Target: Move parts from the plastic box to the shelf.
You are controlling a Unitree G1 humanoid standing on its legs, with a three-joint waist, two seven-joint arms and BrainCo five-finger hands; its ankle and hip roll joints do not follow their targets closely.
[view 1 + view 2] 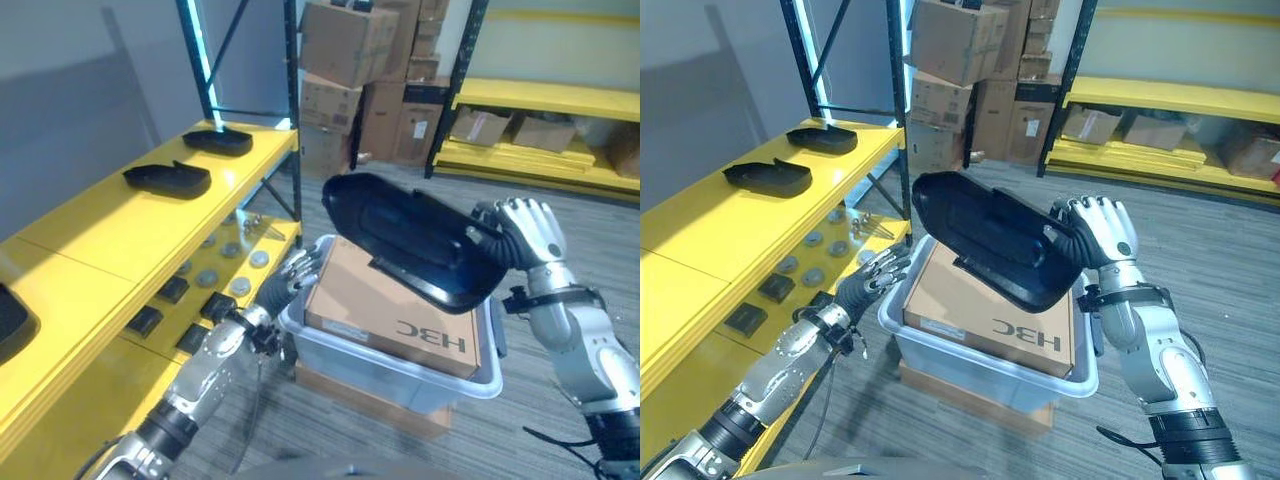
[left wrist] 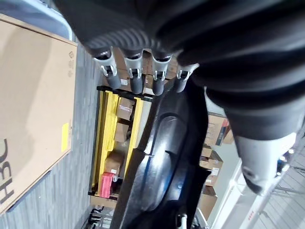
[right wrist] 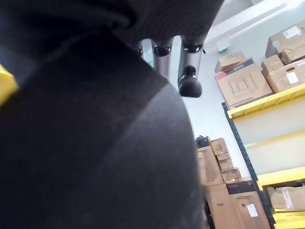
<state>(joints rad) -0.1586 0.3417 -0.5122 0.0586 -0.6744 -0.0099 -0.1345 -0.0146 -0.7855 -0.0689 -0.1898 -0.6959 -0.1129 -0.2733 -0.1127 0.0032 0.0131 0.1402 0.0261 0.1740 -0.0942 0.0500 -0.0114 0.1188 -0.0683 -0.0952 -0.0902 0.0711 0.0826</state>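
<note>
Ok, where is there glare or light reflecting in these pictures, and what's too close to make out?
Left eye view: a bright lamp strip glares on the shelf and sheens the black part in the right hand. Right wrist view: that part looms as a dark mass. Left wrist view: the left hand hangs open, the part gleaming past it.

We see a glossy black moulded part [image 1: 415, 240], long and shell-like, tilted in the air above the clear plastic box [image 1: 400, 372] beside the yellow shelf [image 1: 110, 225]. Two similar black parts [image 1: 168, 178] [image 1: 217, 140] lie flat on that shelf, apart.
</note>
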